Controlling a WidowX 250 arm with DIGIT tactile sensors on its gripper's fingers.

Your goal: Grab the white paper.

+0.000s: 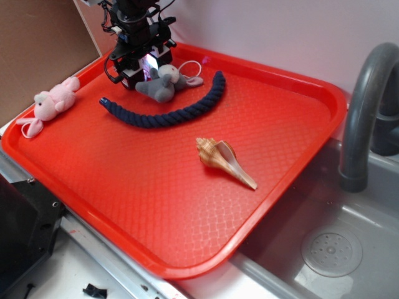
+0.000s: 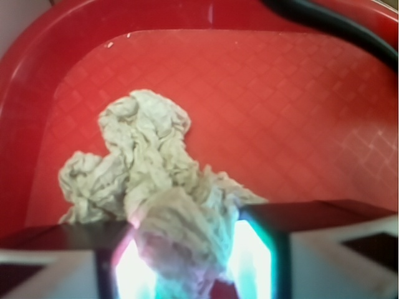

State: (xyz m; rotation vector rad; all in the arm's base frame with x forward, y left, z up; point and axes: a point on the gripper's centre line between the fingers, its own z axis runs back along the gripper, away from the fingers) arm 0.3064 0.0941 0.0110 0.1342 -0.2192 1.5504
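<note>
In the wrist view the white paper is a crumpled off-white wad lying on the red tray near its corner. Its near end runs between my gripper's two lit pads and touches both, so the gripper is shut on it. In the exterior view the gripper is lowered at the tray's far left corner, just behind the grey plush mouse. The paper is hidden behind the gripper there.
On the red tray lie a dark blue rope, a pink plush toy at the left rim and a seashell in the middle. A grey faucet and sink are to the right.
</note>
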